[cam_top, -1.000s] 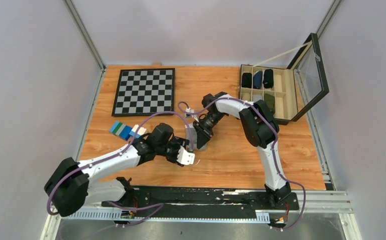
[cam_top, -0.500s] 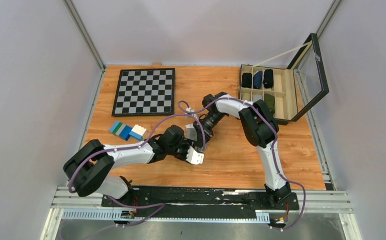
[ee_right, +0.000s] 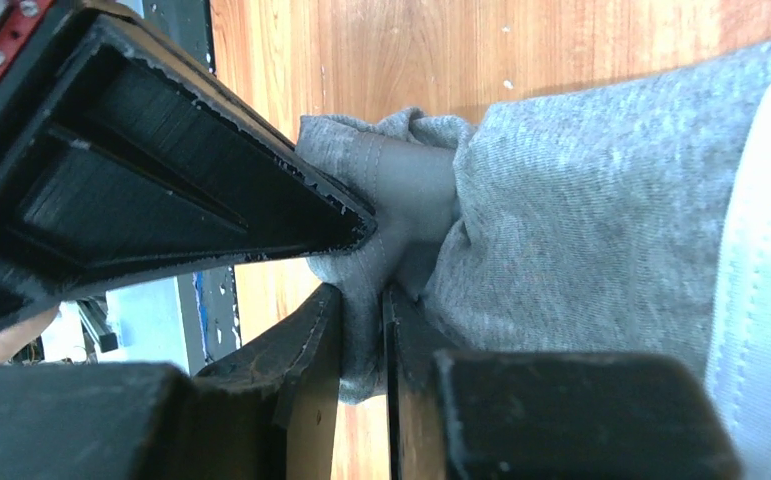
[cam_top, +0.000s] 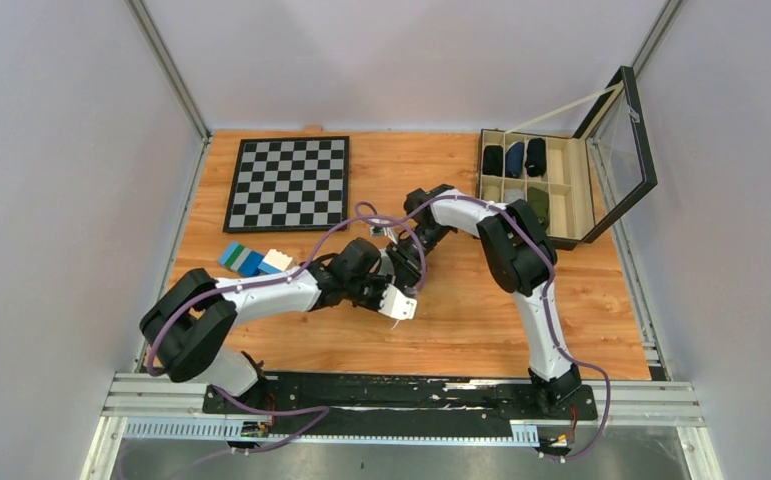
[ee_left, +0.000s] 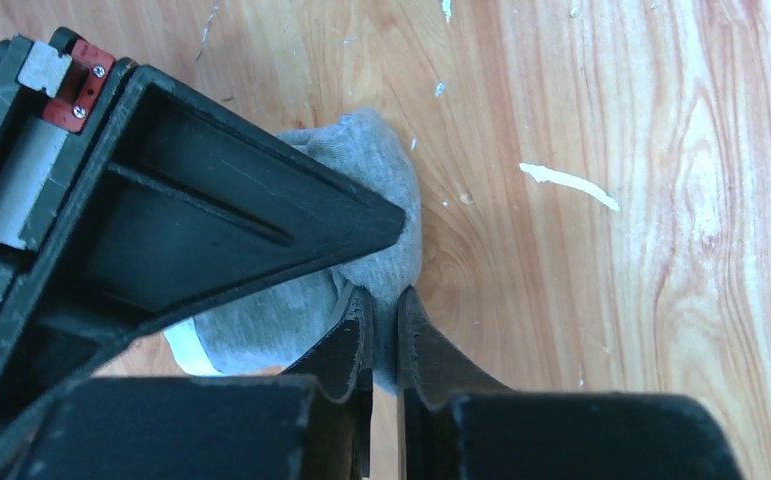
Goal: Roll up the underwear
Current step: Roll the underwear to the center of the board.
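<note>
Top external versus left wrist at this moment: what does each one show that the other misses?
Only top external: the chessboard, the open compartment box, the coloured blocks, and the left arm and right arm meeting mid-table. Only left wrist: the grey underwear bunched up, a fold pinched between the left jaws, its white waistband edge, and white flecks on the wood. Both: the wooden table.

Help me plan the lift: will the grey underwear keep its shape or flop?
Probably flops: the underwear bunches in soft folds where the right pincer pinches it. Likely light, being thin knit. Unlikely to slip, since the left pincer also nips its edge.
</note>
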`<state>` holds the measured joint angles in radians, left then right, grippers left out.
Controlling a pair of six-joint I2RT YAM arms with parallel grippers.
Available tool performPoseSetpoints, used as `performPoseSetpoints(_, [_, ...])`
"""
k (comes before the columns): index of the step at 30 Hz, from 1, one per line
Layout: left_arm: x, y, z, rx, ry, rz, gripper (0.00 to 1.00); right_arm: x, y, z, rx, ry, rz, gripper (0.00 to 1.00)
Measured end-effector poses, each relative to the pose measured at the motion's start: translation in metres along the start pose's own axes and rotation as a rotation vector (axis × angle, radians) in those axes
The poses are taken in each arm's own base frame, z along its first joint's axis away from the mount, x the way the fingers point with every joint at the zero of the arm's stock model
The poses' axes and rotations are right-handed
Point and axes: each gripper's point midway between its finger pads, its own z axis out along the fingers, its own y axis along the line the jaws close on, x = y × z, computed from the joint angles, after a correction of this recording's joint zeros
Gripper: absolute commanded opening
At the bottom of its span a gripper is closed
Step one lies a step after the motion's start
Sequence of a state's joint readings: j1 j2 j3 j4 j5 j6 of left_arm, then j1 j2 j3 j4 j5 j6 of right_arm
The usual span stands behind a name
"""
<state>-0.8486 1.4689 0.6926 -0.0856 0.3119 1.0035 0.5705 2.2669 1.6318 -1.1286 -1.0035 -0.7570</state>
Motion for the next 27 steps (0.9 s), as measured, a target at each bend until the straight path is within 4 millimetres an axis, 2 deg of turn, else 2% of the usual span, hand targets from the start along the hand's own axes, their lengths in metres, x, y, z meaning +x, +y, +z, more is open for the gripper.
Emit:
performPoseSetpoints(4, [-0.007,0.005,0.004,0.118,0.043,-0.063,0.00,0.003,0.001,-0.012,0.037,0.013,0.012,0.39])
performPoseSetpoints(5, [-0.010,0.006,0.006,0.144,0.043,-0.079,0.00,0.004,0.002,-0.018,0.048,0.013,0.015,0.46])
performPoseSetpoints(7, [-0.017,0.004,0.007,0.183,0.026,-0.106,0.00,0.004,0.005,-0.036,0.067,-0.008,0.028,0.49])
performPoseSetpoints(9, [-0.019,-0.007,0.005,0.226,0.014,-0.139,0.00,0.003,0.008,-0.062,0.098,-0.046,0.043,0.49])
performPoseSetpoints(13, [-0.024,-0.025,0.001,0.299,-0.006,-0.220,0.00,0.004,0.012,-0.134,0.216,-0.174,0.048,0.47])
performPoseSetpoints(17, [-0.029,-0.031,-0.002,0.369,-0.037,-0.326,0.00,0.011,0.025,-0.198,0.360,-0.294,0.027,0.47])
performPoseSetpoints(19, [-0.029,-0.029,-0.001,0.413,-0.056,-0.396,0.00,0.015,0.039,-0.214,0.425,-0.329,-0.004,0.47])
performPoseSetpoints(22, [-0.024,-0.021,0.001,0.485,-0.098,-0.546,0.00,0.021,0.069,-0.217,0.494,-0.352,-0.085,0.47])
performPoseSetpoints(24, [-0.019,-0.014,0.002,0.537,-0.139,-0.665,0.00,0.026,0.089,-0.206,0.525,-0.356,-0.156,0.47])
performPoseSetpoints(27, [-0.012,-0.007,0.001,0.611,-0.185,-0.815,0.00,0.031,0.103,-0.191,0.548,-0.333,-0.231,0.46])
